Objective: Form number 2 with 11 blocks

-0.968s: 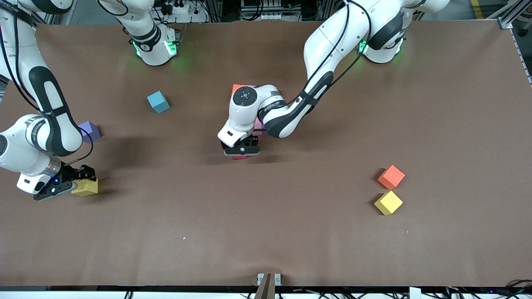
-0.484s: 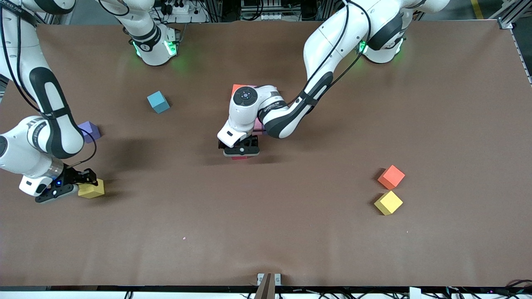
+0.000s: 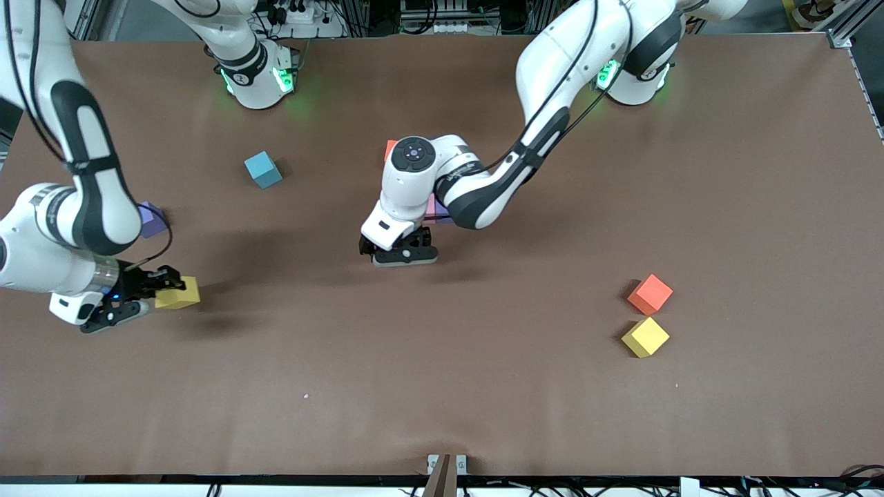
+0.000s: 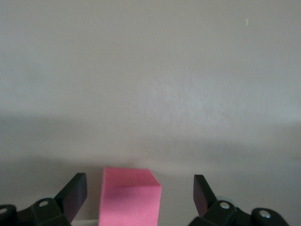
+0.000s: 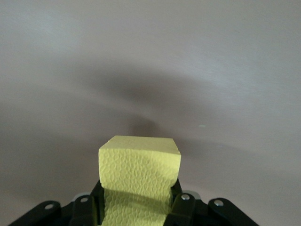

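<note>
Right claw (image 3: 157, 298) is clamped on a soft yellow foam cube (image 3: 178, 297), squishing its sides; light, grab flat sides. Left claw (image 4: 140, 197) is apart over a pink foam cube (image 4: 129, 197).

High front camera facing both robot bases across the table (image 3: 483, 386), each wrist camera close above the tabletop, looking past its own fingers, sharing that brown surface.

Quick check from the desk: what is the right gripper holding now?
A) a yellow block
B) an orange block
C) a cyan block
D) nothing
A: the right gripper is shut on a yellow block, which sits clamped between its fingers in the right wrist view.
</note>
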Robot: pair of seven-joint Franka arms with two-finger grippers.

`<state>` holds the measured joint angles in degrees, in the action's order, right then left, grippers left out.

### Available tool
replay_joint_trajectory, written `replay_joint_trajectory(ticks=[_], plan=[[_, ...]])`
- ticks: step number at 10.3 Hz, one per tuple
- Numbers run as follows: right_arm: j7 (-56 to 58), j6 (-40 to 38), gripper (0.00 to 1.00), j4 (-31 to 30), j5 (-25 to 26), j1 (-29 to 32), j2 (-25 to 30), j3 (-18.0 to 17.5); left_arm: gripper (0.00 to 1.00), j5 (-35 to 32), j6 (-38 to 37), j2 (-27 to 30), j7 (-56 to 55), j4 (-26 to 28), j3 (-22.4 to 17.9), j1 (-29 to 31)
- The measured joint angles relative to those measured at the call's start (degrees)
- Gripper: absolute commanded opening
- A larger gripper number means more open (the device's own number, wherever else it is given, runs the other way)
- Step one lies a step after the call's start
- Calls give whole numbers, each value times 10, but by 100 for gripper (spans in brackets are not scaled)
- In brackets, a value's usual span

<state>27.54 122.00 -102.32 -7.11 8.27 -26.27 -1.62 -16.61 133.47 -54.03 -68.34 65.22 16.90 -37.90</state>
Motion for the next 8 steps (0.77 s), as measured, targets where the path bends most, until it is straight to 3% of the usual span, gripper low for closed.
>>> replay_joint_trajectory(ticks=[4, 8], plan=[[-167, 43, 48, -38, -4, -96, 16, -2, 100, 35, -118, 58, -4, 2, -1, 100], [-407, 99, 48, -39, -5, -258, 20, -4, 100, 40, -169, 76, -4, 7, 0, 224]])
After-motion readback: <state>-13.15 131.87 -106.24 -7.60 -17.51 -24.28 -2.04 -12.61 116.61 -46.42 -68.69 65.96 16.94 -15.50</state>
